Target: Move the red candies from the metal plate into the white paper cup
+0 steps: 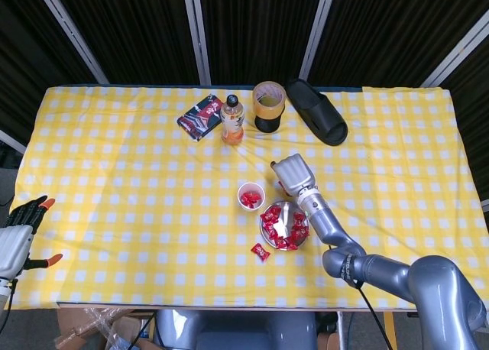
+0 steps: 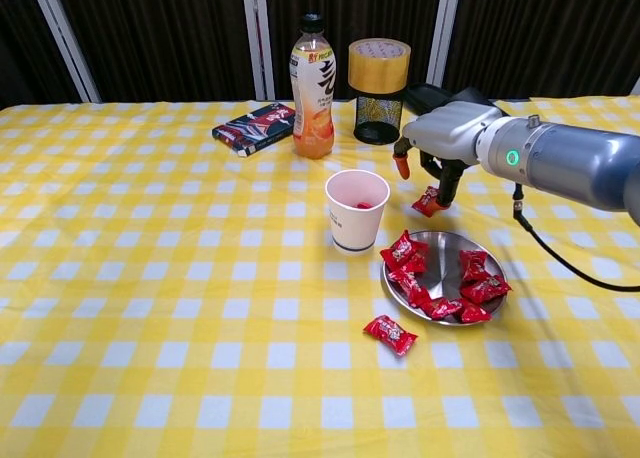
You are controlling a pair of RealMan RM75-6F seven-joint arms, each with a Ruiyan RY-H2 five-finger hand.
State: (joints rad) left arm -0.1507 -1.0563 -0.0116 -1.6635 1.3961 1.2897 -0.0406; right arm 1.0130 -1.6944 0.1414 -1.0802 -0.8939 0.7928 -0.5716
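Head view: the right robot hand (image 1: 293, 173) hovers mid-frame, just beyond the round metal plate (image 1: 269, 228) of red wrapped candies (image 1: 272, 215), white paper cup (image 1: 250, 196) to its left. The left robot hand (image 1: 17, 231) idles lower left, fingers apart.

Chest view: the right robot hand's fingers (image 2: 444, 183) point down, spread and holding nothing, over a stray red candy (image 2: 430, 201) on the yellow checked bench (image 2: 150, 308), hidden overhead.

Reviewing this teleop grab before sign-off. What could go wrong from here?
1. The right hand hangs over a stray candy lying on the cloth, not the metal plate; it may grab the wrong target.
2. The white paper cup stands close by and looks easy to knock.
3. Another candy lies off the plate.
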